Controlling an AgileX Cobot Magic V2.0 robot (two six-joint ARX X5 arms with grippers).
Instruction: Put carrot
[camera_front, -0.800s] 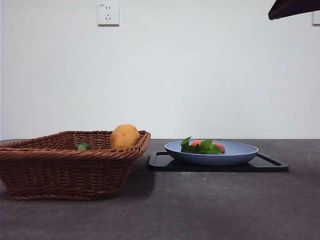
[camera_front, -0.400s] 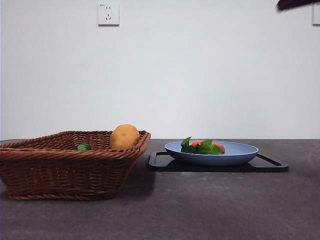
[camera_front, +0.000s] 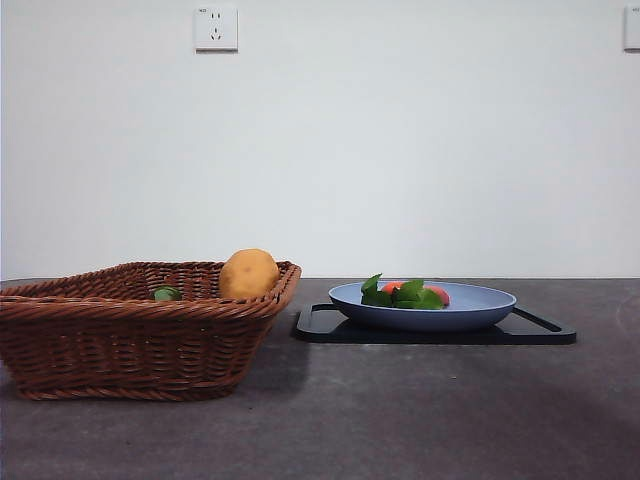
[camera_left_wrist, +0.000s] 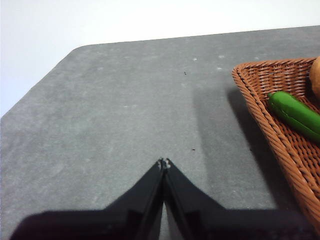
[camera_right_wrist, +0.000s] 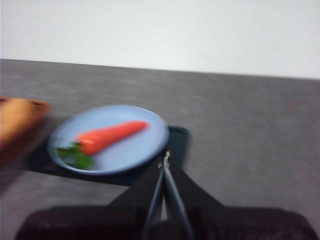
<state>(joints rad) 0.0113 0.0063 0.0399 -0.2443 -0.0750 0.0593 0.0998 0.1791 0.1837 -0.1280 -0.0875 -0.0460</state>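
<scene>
Carrot (camera_right_wrist: 111, 135) on blue plate (camera_right_wrist: 150, 145), right gripper (camera_right_wrist: 165, 159) near (jaws closed, empty)

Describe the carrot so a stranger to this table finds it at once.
Start at the black tray beside the wicker basket; a blue plate sits on it. The carrot lies alone on that plate: orange-red, tapered, with green leaves at one end, unlike the rounded yellow-orange lump and plain green piece in the basket.

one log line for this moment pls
carrot: lying on blue plate, plate on black tray | left gripper: shut, over bare table beside basket | right gripper: shut, empty, near plate
</scene>
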